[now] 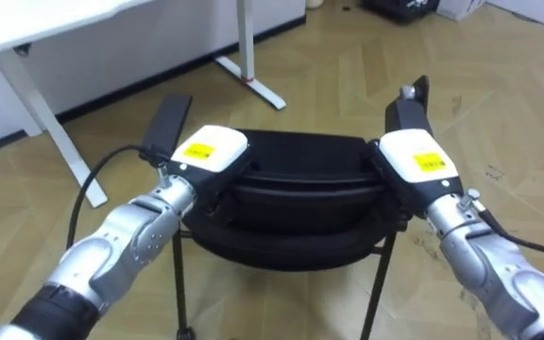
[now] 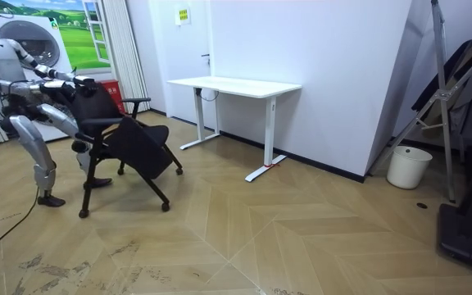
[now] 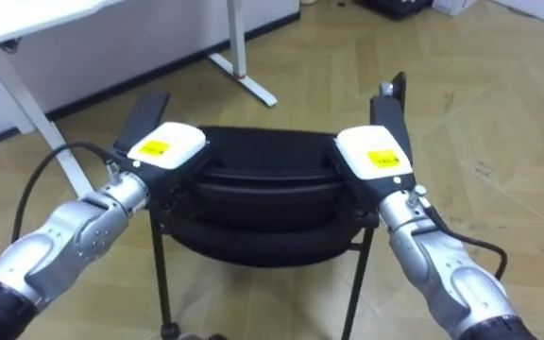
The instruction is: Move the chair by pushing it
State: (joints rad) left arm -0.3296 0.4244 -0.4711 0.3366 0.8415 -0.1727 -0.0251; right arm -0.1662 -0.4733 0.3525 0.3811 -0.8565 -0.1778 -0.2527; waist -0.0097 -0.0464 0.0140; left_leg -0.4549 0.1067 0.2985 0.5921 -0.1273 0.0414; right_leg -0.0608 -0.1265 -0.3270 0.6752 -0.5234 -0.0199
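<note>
A black office chair (image 1: 296,179) stands right in front of me, its backrest top toward me and its two armrests (image 1: 168,123) (image 1: 409,109) pointing away. My left hand (image 1: 211,151) rests on the left end of the backrest's top edge, my right hand (image 1: 418,156) on the right end. Both hands show their white backs with yellow labels. In the room view the chair (image 2: 133,143) stands on its legs, its backrest sloping back toward me, and I stand behind it at the room view's left, arms stretched forward.
A white desk (image 2: 236,84) on white legs (image 1: 246,47) stands ahead against the wall. Wood floor lies open between chair and desk. A white bin (image 2: 408,166) and a metal rack (image 2: 445,98) are far at the room view's right.
</note>
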